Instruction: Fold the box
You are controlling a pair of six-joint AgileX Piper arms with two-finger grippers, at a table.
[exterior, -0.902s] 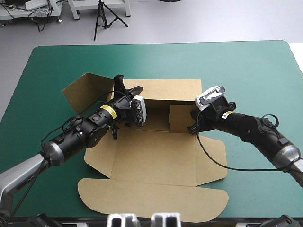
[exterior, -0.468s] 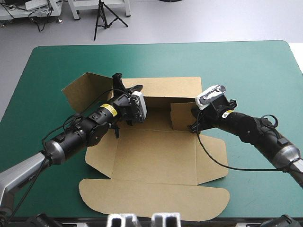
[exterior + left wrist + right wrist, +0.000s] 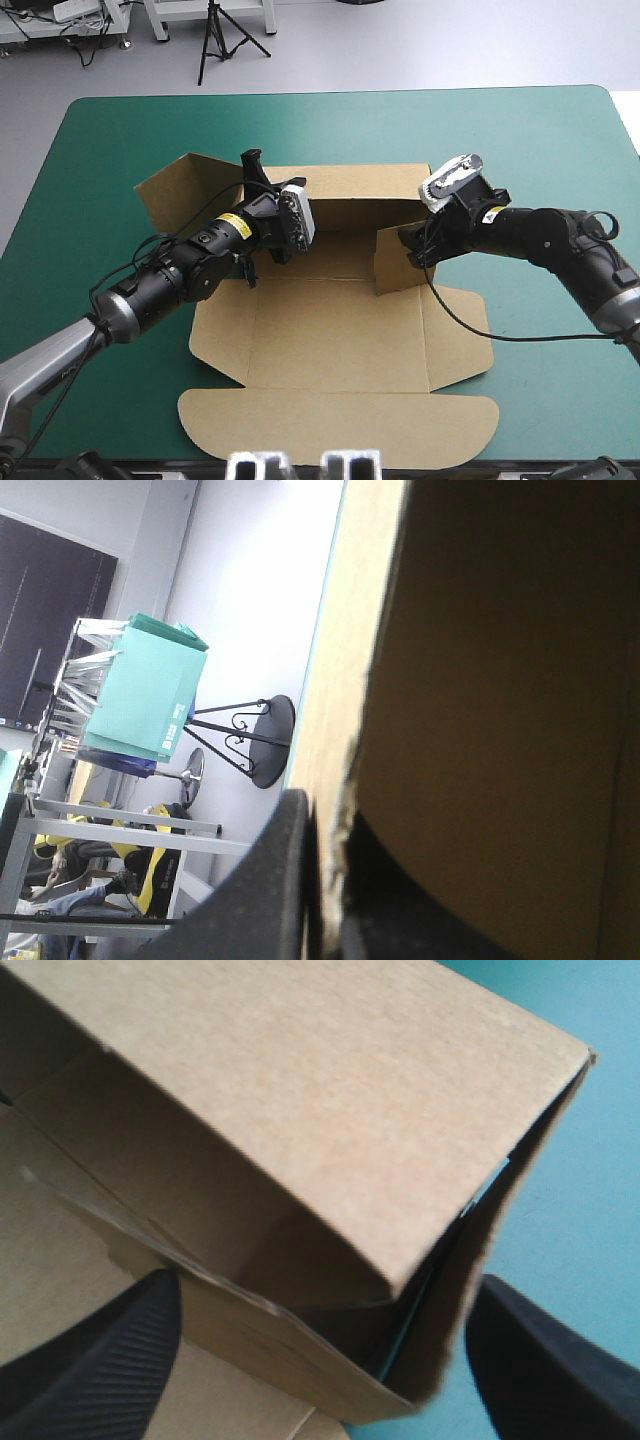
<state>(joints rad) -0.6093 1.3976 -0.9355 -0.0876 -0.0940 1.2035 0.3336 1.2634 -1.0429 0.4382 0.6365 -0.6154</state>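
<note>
Mid-table, brown box (image 3: 330, 320) sits part-formed as an open tray. Far wall (image 3: 360, 185) at 12 o'clock is raised; rounded lid (image 3: 340, 425) lies flat at 6 o'clock. Left gripper (image 3: 262, 185) is clamped on the left flap (image 3: 175, 195) at 10 o'clock. Right gripper (image 3: 408, 245), fingers apart, straddles the right wall (image 3: 395, 262) at 2 o'clock. Teal-green cover (image 3: 520, 140) lies all round.

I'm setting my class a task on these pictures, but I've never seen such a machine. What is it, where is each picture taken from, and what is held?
It is a robot with two arms at a table with a teal-green cover. The wide picture looks down from above; the other two look from each wrist. A brown box, a cut board sheet, lies partly folded. The left tool is shut on a raised wall; the right tool stands open around a folded corner.
</note>
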